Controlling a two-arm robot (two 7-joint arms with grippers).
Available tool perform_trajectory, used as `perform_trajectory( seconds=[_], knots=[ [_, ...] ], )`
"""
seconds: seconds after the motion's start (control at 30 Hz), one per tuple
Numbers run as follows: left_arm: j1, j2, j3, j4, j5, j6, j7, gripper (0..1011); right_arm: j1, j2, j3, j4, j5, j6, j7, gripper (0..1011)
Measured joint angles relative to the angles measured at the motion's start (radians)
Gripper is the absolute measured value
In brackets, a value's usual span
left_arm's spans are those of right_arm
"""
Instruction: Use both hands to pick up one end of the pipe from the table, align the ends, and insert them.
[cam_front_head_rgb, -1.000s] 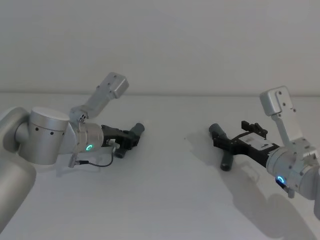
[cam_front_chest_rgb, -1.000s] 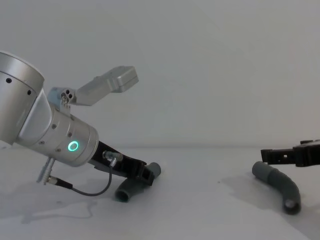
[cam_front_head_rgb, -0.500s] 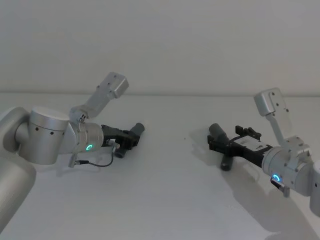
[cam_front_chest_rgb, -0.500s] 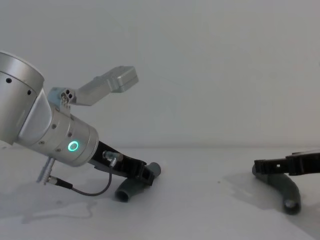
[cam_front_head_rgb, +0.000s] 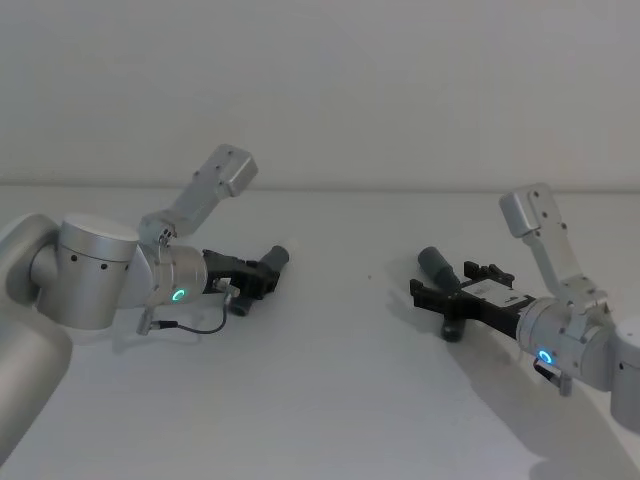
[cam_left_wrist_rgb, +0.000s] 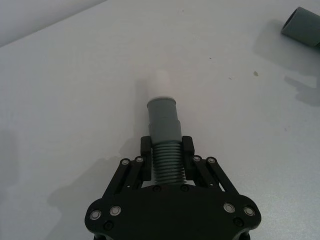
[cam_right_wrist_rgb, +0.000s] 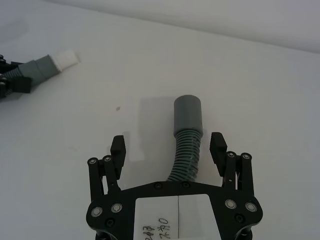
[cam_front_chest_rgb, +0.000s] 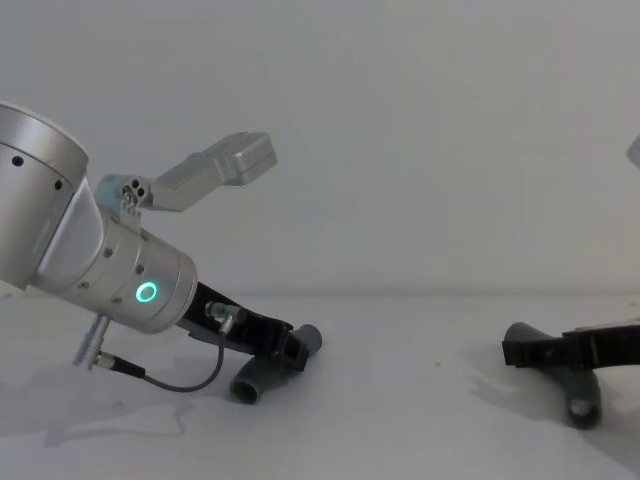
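Note:
The pipe lies in two pieces on the white table (cam_front_head_rgb: 330, 390). My left gripper (cam_front_head_rgb: 262, 279) is shut on the ribbed part of the left piece (cam_left_wrist_rgb: 166, 162), low over the table. That piece's grey cuff (cam_left_wrist_rgb: 164, 117) and white tip (cam_left_wrist_rgb: 161, 82) stick out past the fingers. My right gripper (cam_right_wrist_rgb: 168, 146) is open and straddles the ribbed part of the right piece (cam_right_wrist_rgb: 186, 150). Both of its fingers stand clear of the hose, and the open-mouthed cuff (cam_right_wrist_rgb: 188, 115) points away beyond them. In the chest view the right gripper (cam_front_chest_rgb: 522, 350) sits low over that piece (cam_front_chest_rgb: 582, 400).
Each arm's silver wrist camera block rises above it, the left one (cam_front_head_rgb: 222, 172) and the right one (cam_front_head_rgb: 527, 212). A cable (cam_front_chest_rgb: 180, 380) loops under the left wrist. Bare table lies between the two pieces (cam_front_head_rgb: 350, 300).
My right gripper has come down and forward, so its open fingers now sit on either side of the right pipe piece. The left arm and its piece have not moved.

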Motion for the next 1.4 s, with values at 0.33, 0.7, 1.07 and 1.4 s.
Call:
perform_trajectory(
  seconds=[0.33, 0.7, 1.07, 1.4],
  knots=[
    [0.0, 0.0, 0.0, 0.0, 0.0, 0.0, 0.0, 343, 0.021, -0.006, -0.007, 0.041, 0.001, -0.001, 0.006, 1001],
    [0.0, 0.0, 0.0, 0.0, 0.0, 0.0, 0.0, 343, 0.029, -0.007, -0.009, 0.063, 0.002, 0.003, 0.01, 1001],
    [0.0, 0.0, 0.0, 0.0, 0.0, 0.0, 0.0, 343, 0.031, -0.006, -0.01, 0.072, 0.004, 0.003, 0.013, 911],
    [0.0, 0.0, 0.0, 0.0, 0.0, 0.0, 0.0, 343, 0.032, -0.006, -0.011, 0.075, 0.004, 0.004, 0.014, 667]
  ],
)
